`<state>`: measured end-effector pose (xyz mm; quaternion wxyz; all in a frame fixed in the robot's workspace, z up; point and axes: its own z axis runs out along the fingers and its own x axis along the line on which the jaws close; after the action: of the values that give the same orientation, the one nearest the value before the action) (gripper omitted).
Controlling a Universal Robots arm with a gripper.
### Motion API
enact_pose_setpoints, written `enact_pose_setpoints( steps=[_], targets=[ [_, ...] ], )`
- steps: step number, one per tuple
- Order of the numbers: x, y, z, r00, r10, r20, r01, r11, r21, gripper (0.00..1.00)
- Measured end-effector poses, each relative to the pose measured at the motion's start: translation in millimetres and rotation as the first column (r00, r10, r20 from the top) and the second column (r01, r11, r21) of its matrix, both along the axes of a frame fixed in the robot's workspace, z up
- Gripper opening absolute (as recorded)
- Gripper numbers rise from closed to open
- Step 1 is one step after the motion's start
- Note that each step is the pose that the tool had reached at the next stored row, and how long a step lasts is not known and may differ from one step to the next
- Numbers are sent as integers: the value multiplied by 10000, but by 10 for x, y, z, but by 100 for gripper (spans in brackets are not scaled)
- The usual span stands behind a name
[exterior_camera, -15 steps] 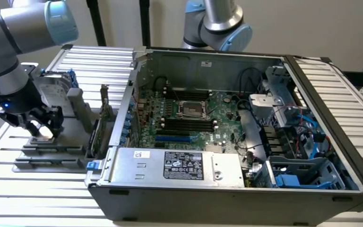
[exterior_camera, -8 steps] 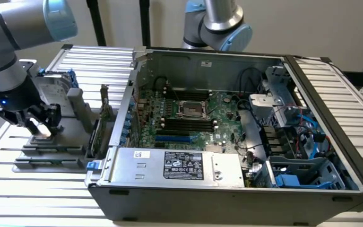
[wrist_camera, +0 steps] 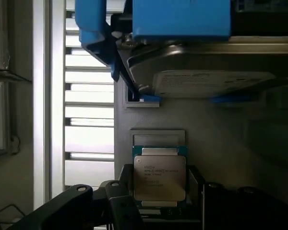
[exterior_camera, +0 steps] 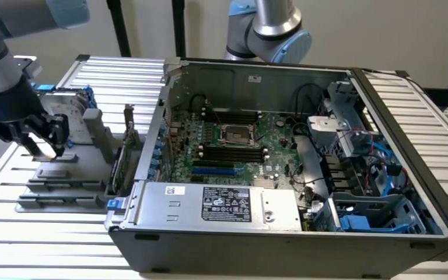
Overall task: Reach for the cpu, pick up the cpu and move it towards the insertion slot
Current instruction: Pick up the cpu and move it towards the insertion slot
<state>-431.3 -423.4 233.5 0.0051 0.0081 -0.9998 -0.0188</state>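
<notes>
Your gripper (exterior_camera: 45, 153) hangs low over the grey holder (exterior_camera: 60, 175) on the slatted surface (exterior_camera: 21, 233). Its fingers (exterior_camera: 56, 135) stand apart, one on each side of the cpu (wrist_camera: 159, 176) (it is lifted above the holder), gripping it by its edges. The insertion slot (exterior_camera: 237, 135) is well apart, inside the open computer case (exterior_camera: 286, 233).

Silver cpu (wrist_camera: 159, 176) is held flat, well apart from insertion slot (exterior_camera: 237, 135).
</notes>
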Motion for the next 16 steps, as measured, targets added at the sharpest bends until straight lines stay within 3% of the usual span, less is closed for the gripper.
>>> enact_pose_setpoints(
  steps=[16],
  targets=[
    [196,-1,728,9999,101,-10,-101,9999,5,55]
  ],
)
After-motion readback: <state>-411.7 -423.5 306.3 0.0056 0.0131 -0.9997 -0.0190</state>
